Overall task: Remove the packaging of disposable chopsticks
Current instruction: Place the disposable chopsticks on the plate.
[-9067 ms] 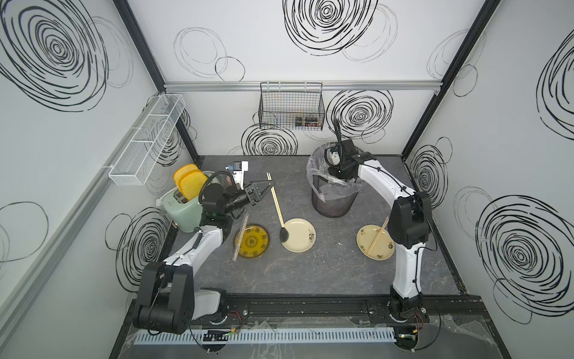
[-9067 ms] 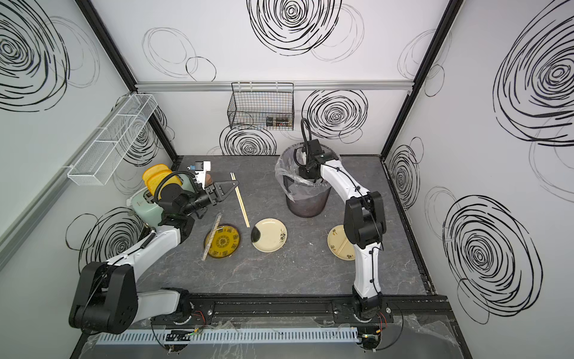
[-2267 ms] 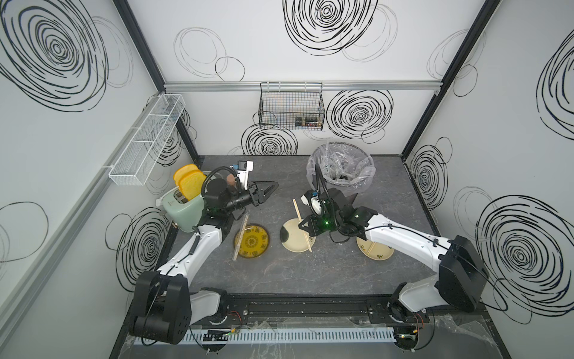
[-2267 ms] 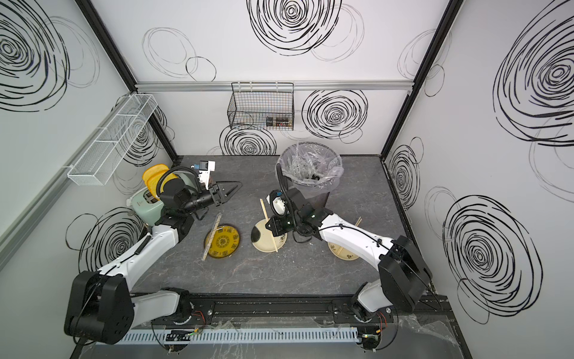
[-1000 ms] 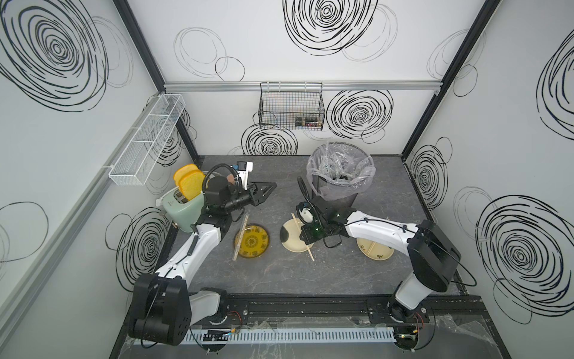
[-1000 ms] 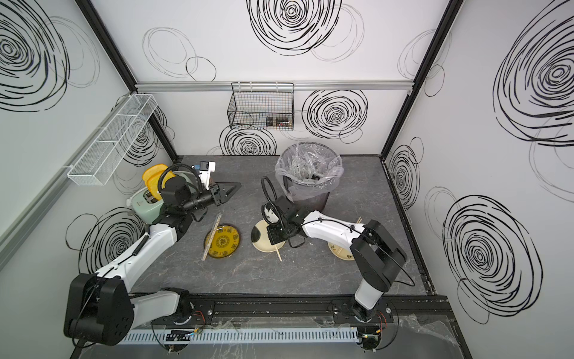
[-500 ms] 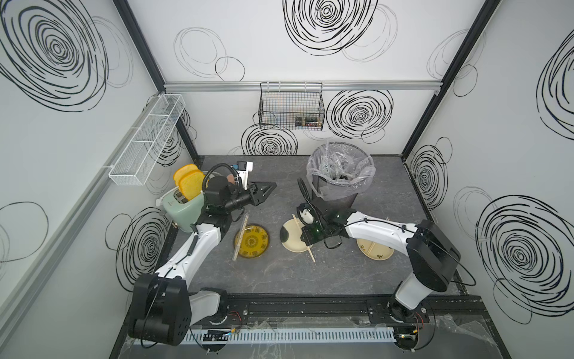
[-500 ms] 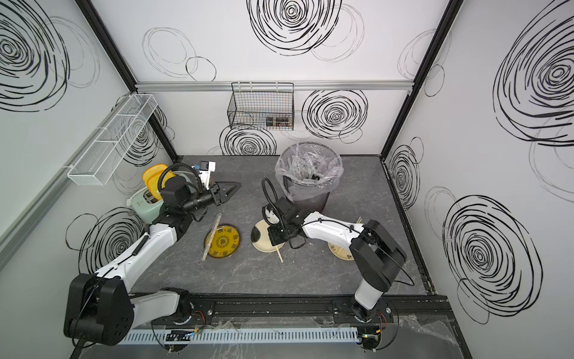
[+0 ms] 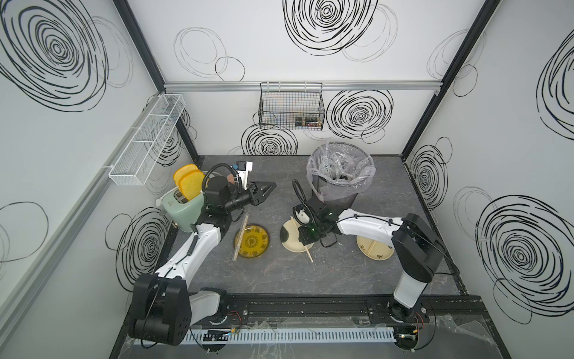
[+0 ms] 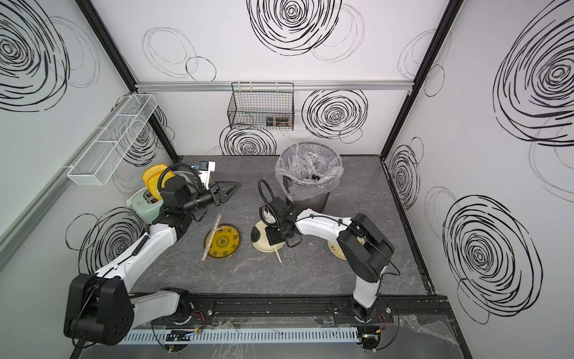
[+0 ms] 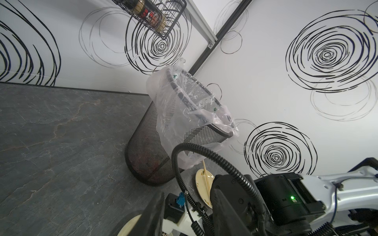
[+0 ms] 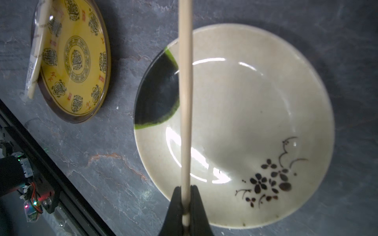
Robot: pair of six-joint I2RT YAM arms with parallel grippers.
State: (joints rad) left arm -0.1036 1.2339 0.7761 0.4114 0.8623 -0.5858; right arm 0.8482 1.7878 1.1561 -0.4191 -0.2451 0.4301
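The lined waste bin was seen at one o'clock from the cream plate, the yellow plate at nine. The left gripper was held ajar, empty; the right gripper was clamped on a bare chopstick pair, due for plating. On the yellow rim, a clear sleeve awaited pulling.

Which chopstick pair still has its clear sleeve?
The pair on the yellow plate; the pair in the right claw and the pair on the rightmost plate are bare.
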